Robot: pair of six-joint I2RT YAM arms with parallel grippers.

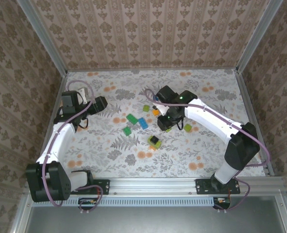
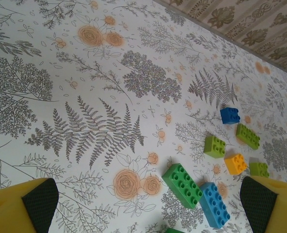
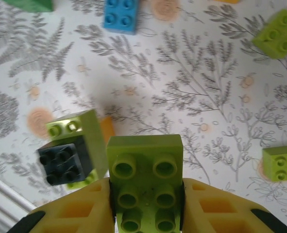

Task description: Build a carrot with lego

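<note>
My right gripper (image 3: 145,206) is shut on a lime-green brick (image 3: 144,170), held studs-up above the table; this gripper (image 1: 165,121) hangs over the middle of the table. Just left of the held brick stands a small build (image 3: 73,145) of lime-green bricks with a black brick (image 3: 64,163) on it and an orange brick (image 3: 106,129) behind; the build (image 1: 154,141) sits near the table's centre. My left gripper (image 2: 153,213) is open with nothing between its fingers, and in the top view it (image 1: 100,103) sits left of the loose lego.
Loose bricks lie ahead of the left gripper: a dark green long brick (image 2: 182,185), a blue long brick (image 2: 214,204), an orange one (image 2: 235,163), lime ones (image 2: 214,146) (image 2: 247,136) and a small blue one (image 2: 229,115). A lime brick (image 1: 187,127) lies right of the right gripper.
</note>
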